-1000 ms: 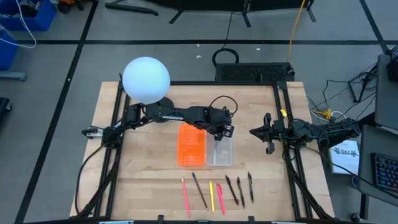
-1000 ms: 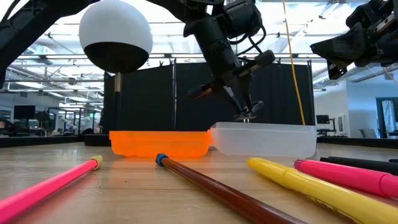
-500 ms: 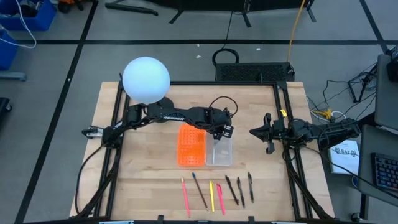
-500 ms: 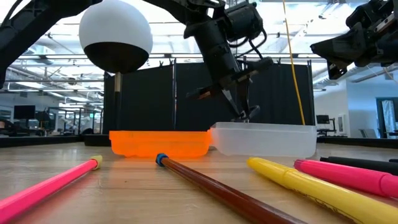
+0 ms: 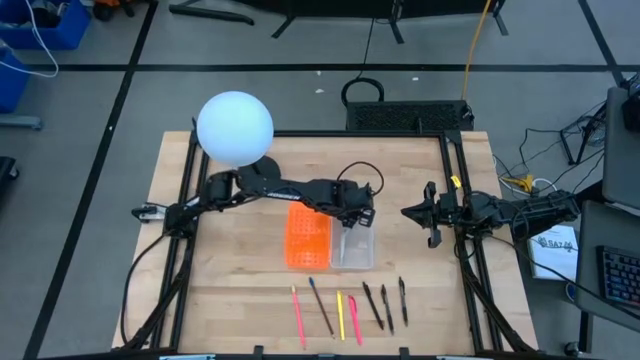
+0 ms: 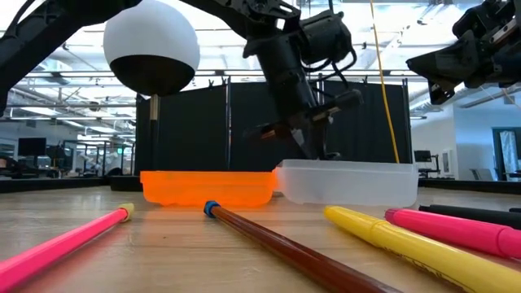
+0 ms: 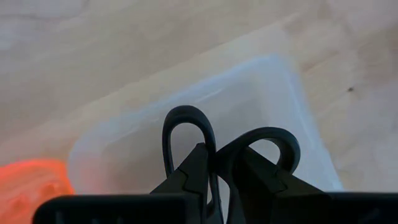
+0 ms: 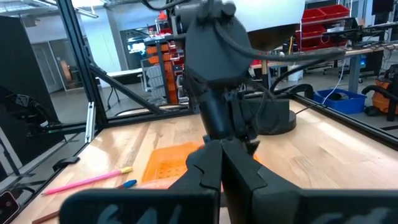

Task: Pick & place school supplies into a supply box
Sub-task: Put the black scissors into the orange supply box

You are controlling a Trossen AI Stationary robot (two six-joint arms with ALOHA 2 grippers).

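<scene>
my left end effector hangs over the clear box, clenched on the black-handled scissors, whose loops point down into it. pens lie in a row on the table. my right end effector, clenched empty, waits at the table's right edge.

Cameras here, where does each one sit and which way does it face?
High: above the table, straight down on both arms, the supply box and pens.
Low: table height, looking across the pens to the box under the left pincer.
Left wrist: above the box, scissors held.
Right wrist: table's right edge, facing the left arm.
All show the box.
</scene>
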